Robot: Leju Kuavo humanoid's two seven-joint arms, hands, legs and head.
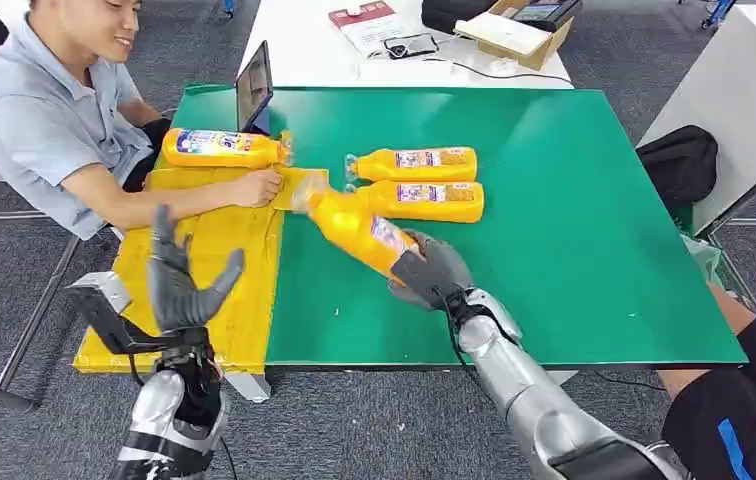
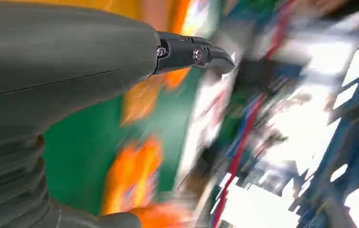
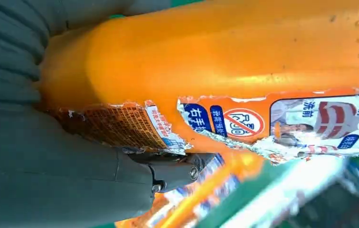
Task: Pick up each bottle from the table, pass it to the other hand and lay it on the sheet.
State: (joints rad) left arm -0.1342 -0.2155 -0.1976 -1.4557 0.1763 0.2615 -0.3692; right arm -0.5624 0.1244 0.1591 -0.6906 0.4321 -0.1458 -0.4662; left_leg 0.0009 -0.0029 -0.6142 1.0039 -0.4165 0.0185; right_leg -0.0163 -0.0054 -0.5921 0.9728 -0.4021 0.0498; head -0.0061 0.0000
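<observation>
Orange bottle point(image 1: 359, 232) gripped by right hand point(image 1: 432, 272) above bare green table point(image 1: 574, 250); left hand point(image 1: 182, 285) spread, empty.

Held orange bottle point(image 1: 359, 232) tilted above the green counter point(image 1: 574, 230), torn label showing. Two bottles point(image 1: 419, 182) lying side by side beyond. One bottle point(image 1: 222, 148) on the yellow sheet point(image 1: 216, 280).

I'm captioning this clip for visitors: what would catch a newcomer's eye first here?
The right hand holds an orange bottle tilted over the green table, cap toward the yellow sheet. The left hand is raised with fingers spread above that sheet, where a person's hand rests beside another bottle.
</observation>
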